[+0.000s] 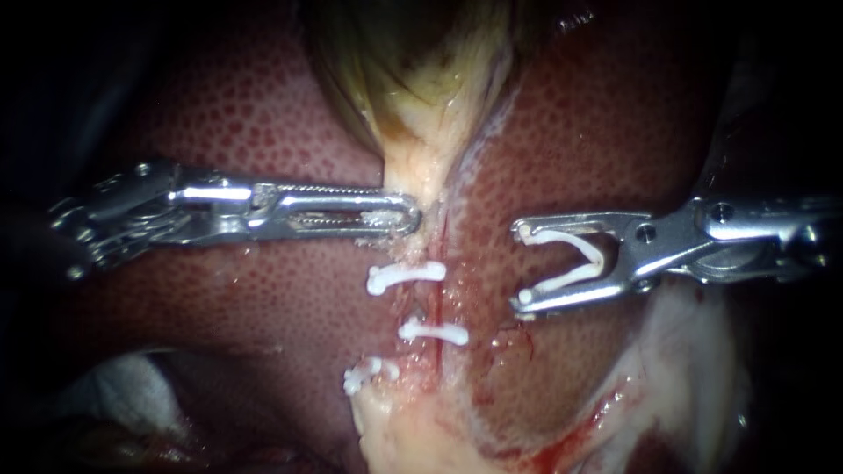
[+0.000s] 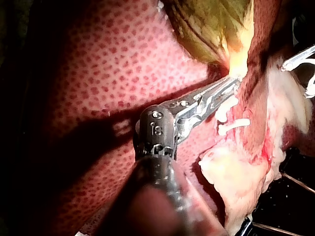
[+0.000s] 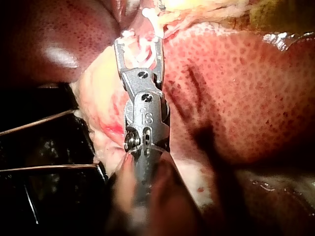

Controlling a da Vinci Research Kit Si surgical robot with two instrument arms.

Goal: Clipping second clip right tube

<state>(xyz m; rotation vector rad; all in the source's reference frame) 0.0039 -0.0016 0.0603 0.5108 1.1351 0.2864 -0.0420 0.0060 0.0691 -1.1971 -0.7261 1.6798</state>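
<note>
My left instrument (image 1: pixel 411 216) comes in from the left. Its jaws are shut on pale tissue at the narrow lower end of the green-yellow gallbladder (image 1: pixel 421 79). Below that grip, three white clips (image 1: pixel 406 276) (image 1: pixel 433 332) (image 1: pixel 369 375) lie across the pale strand and the thin red tube (image 1: pixel 441 298) running down it. My right instrument (image 1: pixel 524 266) stands to the right of the strand, clear of it, over the liver (image 1: pixel 597 132). Its jaws are wide apart and hold an open white clip (image 1: pixel 575 259). The right wrist view shows the same loaded jaws (image 3: pixel 140 42) pointing at the strand.
Speckled red liver (image 1: pixel 263 114) lies on both sides of the strand. Pale fatty tissue with some blood (image 1: pixel 685 360) sits at the lower right. White gauze (image 1: pixel 132 386) shows at the lower left. Thin pale wires (image 3: pixel 39 120) cross the dark space beside the tissue.
</note>
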